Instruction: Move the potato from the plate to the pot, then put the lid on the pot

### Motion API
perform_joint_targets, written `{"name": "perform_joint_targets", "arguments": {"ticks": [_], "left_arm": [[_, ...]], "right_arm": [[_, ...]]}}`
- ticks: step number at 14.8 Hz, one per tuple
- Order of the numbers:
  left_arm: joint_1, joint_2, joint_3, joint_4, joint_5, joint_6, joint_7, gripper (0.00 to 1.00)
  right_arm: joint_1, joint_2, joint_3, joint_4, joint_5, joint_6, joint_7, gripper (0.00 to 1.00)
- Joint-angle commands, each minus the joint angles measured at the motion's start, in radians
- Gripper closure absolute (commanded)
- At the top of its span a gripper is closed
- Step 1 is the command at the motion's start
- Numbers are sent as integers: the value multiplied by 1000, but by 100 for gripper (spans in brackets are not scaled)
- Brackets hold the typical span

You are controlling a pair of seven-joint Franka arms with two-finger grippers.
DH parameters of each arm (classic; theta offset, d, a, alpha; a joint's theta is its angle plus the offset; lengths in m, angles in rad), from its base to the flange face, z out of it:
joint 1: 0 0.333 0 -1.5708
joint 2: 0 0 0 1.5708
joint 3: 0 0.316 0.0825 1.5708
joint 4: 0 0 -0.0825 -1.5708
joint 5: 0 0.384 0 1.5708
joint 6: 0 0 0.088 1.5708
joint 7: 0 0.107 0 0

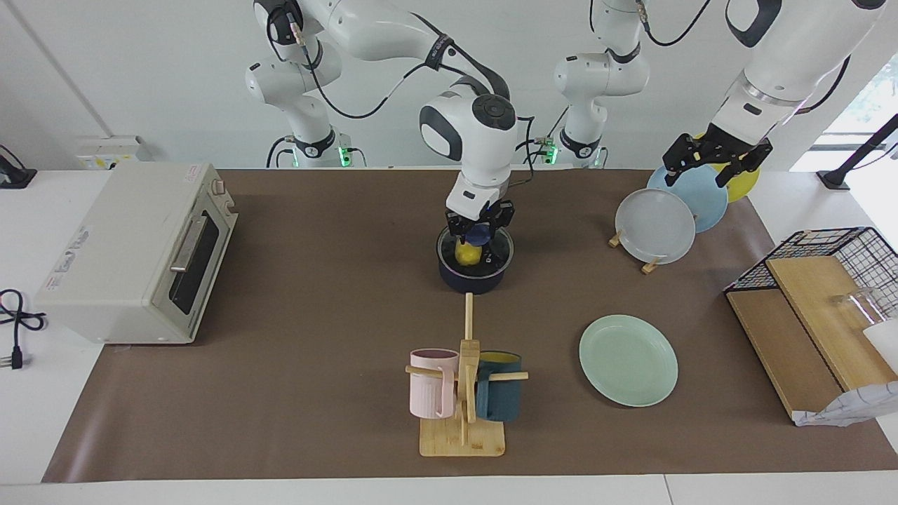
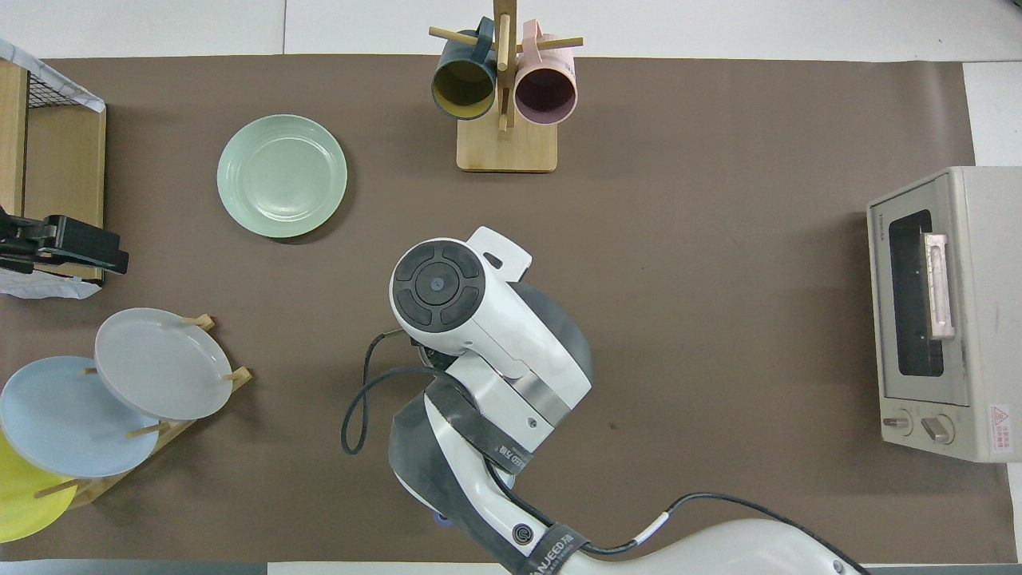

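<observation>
The dark navy pot (image 1: 473, 282) stands at the table's middle, nearer to the robots than the mug stand. The clear glass lid (image 1: 501, 251) lies on it. The yellow potato (image 1: 466, 254) shows through the glass, inside the pot. My right gripper (image 1: 479, 233) is down at the lid's blue knob. In the overhead view the right arm hides the pot. The mint-green plate (image 1: 628, 360) lies bare toward the left arm's end of the table; it also shows in the overhead view (image 2: 282, 176). My left gripper (image 1: 714, 167) waits, open and empty, in the air over the upright plates.
A toaster oven (image 1: 133, 252) stands at the right arm's end. A wooden mug stand (image 1: 463, 393) with a pink and a teal mug is farther from the robots than the pot. A rack of upright plates (image 1: 656, 224) and a wire basket with boards (image 1: 828, 280) stand at the left arm's end.
</observation>
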Motion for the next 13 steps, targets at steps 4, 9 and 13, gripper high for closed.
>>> {"name": "perform_joint_targets", "arguments": {"ticks": [4, 9, 13], "left_arm": [[0, -18, -1, -18, 16, -1, -4, 0], [0, -18, -1, -18, 16, -1, -6, 0], [0, -20, -1, -18, 16, 1, -4, 0]], "right_arm": [[-9, 19, 6, -10, -16, 4, 18, 100], [-7, 23, 6, -10, -16, 7, 18, 100], [-9, 13, 6, -2, -15, 3, 20, 0]]}}
